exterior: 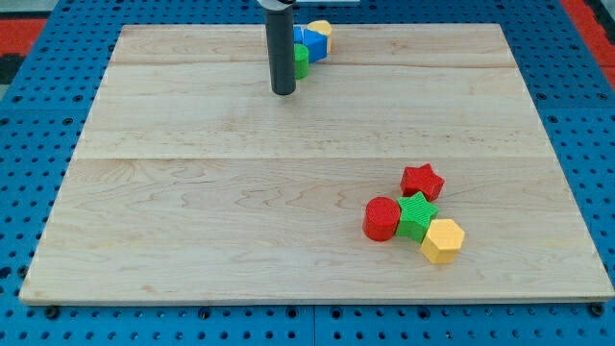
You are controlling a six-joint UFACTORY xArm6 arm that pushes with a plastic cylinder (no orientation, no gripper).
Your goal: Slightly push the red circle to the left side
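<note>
1. Red circle (381, 218) is sitting lower right on the board (192, 192), touching the green star (417, 214).
2. Red star (422, 181) and yellow hexagon (442, 240) are crowding that green one too.
3. My tip (282, 91) is hanging out way up top, no jaws on it, beside a green block (301, 61), blue block (309, 43) and yellow block (319, 31).
4. No writing showing anywhere.

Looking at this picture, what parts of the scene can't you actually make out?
- Green block, camera view: my rod hides its left part, so its shape is unclear.
- Blue block: partly behind the rod and the green block; shape unclear.
- The arm above the rod: cut off by the view's top edge.
- My tip shows plainly, far from the red circle.
</note>
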